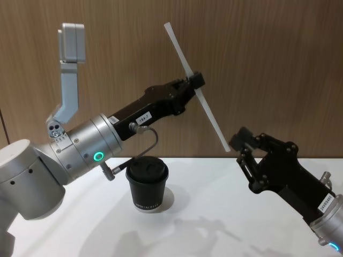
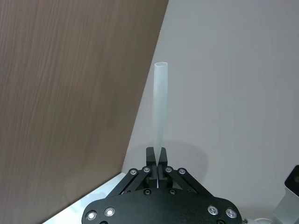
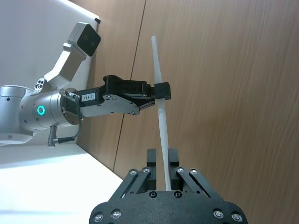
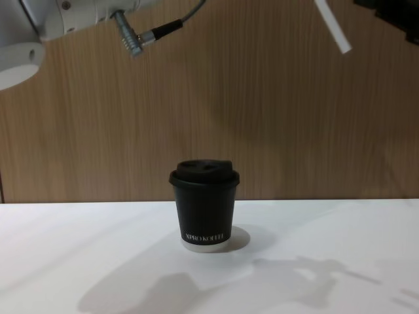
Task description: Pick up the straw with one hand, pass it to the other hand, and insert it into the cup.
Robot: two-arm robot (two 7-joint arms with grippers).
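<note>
The white straw [image 1: 182, 53] hangs slanted in the air above the table. My left gripper [image 1: 195, 85], the one with the silver wrist and green ring, is shut on the straw near its middle. In the left wrist view the fingers [image 2: 152, 156] pinch the straw [image 2: 160, 107]. My all-black right gripper [image 1: 241, 143] is at the straw's lower end. In the right wrist view its fingers [image 3: 152, 161] stand apart on either side of the straw [image 3: 157, 60] without pressing on it. The black lidded cup [image 1: 147, 184] stands upright on the table below the left arm, also in the chest view [image 4: 204, 209].
A wood-panel wall [image 1: 268, 64] rises just behind the white table [image 1: 214, 214]. A thin cable [image 1: 153, 142] loops from the left wrist down close to the cup's lid. The straw's lower tip [image 4: 334, 29] shows at the top of the chest view.
</note>
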